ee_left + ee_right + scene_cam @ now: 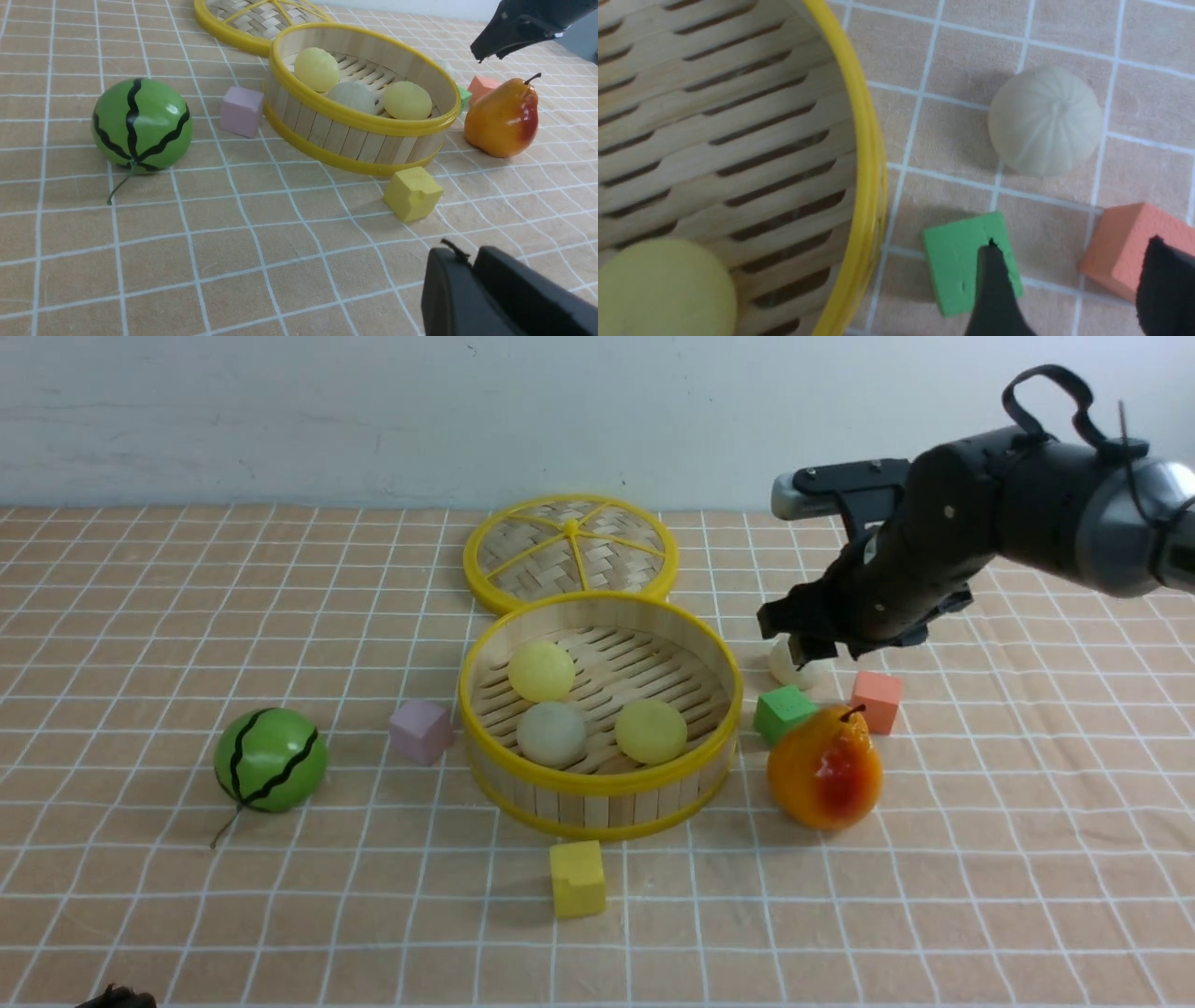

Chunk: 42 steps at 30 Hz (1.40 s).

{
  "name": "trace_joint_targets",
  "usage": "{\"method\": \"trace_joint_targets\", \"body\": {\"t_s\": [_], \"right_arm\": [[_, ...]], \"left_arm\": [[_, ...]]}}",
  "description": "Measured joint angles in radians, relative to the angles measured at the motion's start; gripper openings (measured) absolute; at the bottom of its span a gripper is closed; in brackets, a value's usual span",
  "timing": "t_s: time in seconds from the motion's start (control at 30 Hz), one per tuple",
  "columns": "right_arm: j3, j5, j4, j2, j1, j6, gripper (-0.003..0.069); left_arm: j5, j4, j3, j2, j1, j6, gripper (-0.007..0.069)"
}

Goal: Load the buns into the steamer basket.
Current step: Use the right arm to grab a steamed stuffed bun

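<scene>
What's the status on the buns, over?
Left gripper shut, right gripper open, both empty. Three buns in steamer basket; fourth bun on table outside it. Green cube and orange cube close by, on its robot side.

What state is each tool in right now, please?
Left tool: closed, holding nothing.
Right tool: open, holding nothing.

Matt bamboo-slat steamer basket [597, 800], soft matt pleated bun [1045, 120], glossy pear [825, 767] (foam-like matt green cube [955, 261]).
</scene>
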Motion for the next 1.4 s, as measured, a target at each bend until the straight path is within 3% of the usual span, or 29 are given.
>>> {"method": "trace_joint_targets", "body": {"t_s": [0.4,0.83,1.13,1.23,1.4], "right_arm": [[-0.195,-0.014,-0.025,0.170,-0.018,0.000,0.0381],[-0.204,-0.090,-0.037,0.234,-0.046,0.048,0.0339],[-0.204,-0.093,-0.037,0.234,-0.046,0.048,0.0153],[-0.204,-0.097,-0.037,0.234,-0.046,0.048,0.0038],[-0.204,-0.077,-0.037,0.215,-0.046,0.048,0.0006]], "left_arm": [[0.000,0.000,0.000,0.000,0.000,0.000,0.0074],[0.000,0.000,0.000,0.000,0.000,0.000,0.0082],[0.000,0.000,0.000,0.000,0.000,0.000,0.0092],[0.000,0.000,0.000,0.000,0.000,0.000,0.0097],[0.000,0.000,0.000,0.000,0.000,0.000,0.0102]]}}
